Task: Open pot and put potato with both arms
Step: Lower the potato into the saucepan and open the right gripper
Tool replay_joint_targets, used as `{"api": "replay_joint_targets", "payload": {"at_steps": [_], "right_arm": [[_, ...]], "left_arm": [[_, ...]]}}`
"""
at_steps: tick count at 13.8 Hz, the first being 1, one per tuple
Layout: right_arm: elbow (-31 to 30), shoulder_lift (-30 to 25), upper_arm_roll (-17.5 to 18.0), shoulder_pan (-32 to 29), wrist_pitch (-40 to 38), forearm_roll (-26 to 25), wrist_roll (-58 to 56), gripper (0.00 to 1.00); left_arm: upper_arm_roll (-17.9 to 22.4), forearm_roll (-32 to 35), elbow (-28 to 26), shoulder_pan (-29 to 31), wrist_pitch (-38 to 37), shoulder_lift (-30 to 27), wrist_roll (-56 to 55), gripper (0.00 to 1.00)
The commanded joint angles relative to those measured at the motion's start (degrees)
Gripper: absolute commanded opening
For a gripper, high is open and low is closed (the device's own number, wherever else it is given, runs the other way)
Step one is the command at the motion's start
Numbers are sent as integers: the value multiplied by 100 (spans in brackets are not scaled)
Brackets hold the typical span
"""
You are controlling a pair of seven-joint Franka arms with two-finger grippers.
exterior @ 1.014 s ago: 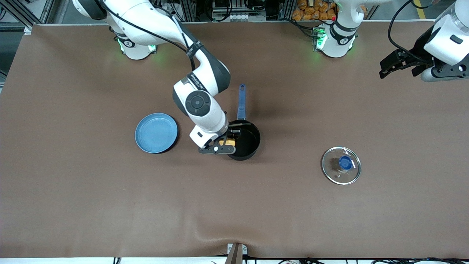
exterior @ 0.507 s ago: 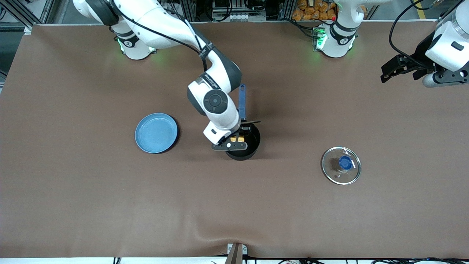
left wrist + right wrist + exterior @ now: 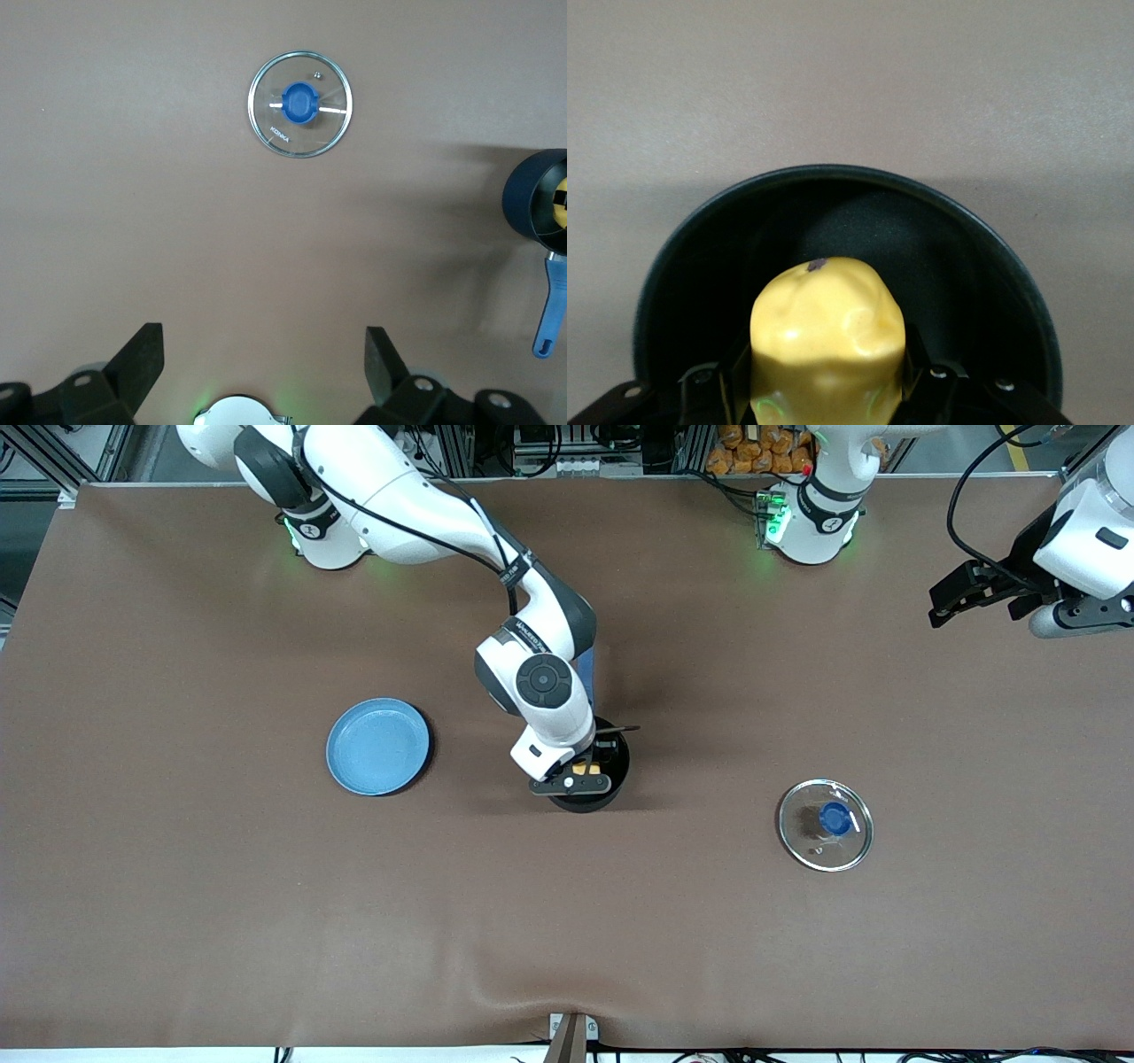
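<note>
Half the job is done: lid (image 3: 825, 825) off, left gripper (image 3: 264, 372) spread and waiting over the table's left-arm end, while right gripper (image 3: 583, 769) pinches the potato (image 3: 827, 336) over the pot (image 3: 842, 301), release remaining.

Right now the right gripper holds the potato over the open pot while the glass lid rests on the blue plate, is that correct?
Not quite: the glass lid lies on the bare table toward the left arm's end, apart from the blue plate, as the front view shows. The right gripper does hold the potato over the open pot.
</note>
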Motion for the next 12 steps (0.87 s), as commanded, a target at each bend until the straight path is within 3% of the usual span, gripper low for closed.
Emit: {"api": "replay_joint_targets", "payload": {"at_steps": [1, 3, 4, 6, 9, 11, 12], "right_arm": [[234, 216, -57, 116, -4, -163, 167, 6], [216, 260, -57, 160, -4, -277, 377, 9], [216, 286, -57, 169, -4, -295, 457, 17], [225, 313, -57, 186, -4, -295, 475, 52], [234, 304, -66, 186, -13, -295, 484, 89], [234, 313, -66, 186, -4, -295, 484, 90], [234, 313, -66, 186, -4, -295, 484, 95]], "left_arm": [[-37, 116, 83, 31, 27, 36, 10, 100], [-37, 116, 91, 22, 36, 80, 10, 100], [-37, 107, 91, 22, 45, 81, 10, 100], [-37, 116, 91, 13, 89, 81, 10, 100], [-37, 116, 91, 13, 107, 98, 10, 100], [-37, 116, 83, 13, 107, 98, 10, 100], [-37, 116, 74, 22, 107, 89, 10, 100]]}}
